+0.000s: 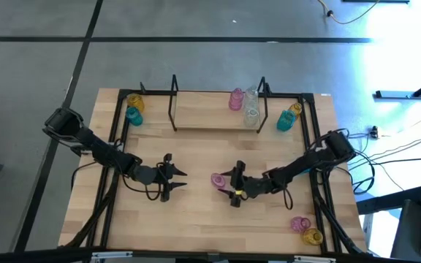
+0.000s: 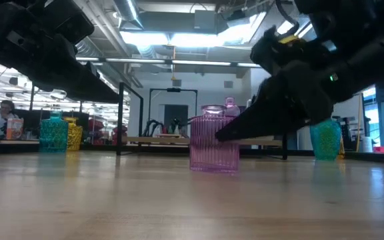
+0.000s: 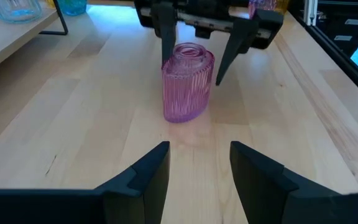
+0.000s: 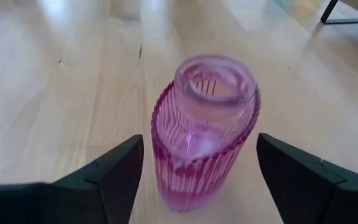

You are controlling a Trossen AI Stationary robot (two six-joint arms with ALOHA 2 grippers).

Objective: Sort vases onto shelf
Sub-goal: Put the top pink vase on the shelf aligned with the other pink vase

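Note:
A ribbed pink vase (image 1: 218, 180) (image 4: 204, 124) stands upright on its base in the middle of the wooden table. My right gripper (image 1: 234, 184) (image 4: 199, 140) is open, one finger on each side of the vase with a gap on both sides. My left gripper (image 1: 175, 181) (image 3: 199, 155) is open and empty, a short way left of the vase and pointing at it. The shelf (image 1: 210, 117) stands at the far edge; a pink vase (image 1: 235, 99) and a clear vase (image 1: 251, 108) stand at its right end.
A yellow vase (image 1: 134, 102) and a teal vase (image 1: 133, 115) stand left of the shelf. Another teal (image 1: 285, 120) and yellow (image 1: 295, 109) stand to its right. A pink (image 1: 300, 223) and a yellow vase (image 1: 312, 235) stand at the near right corner.

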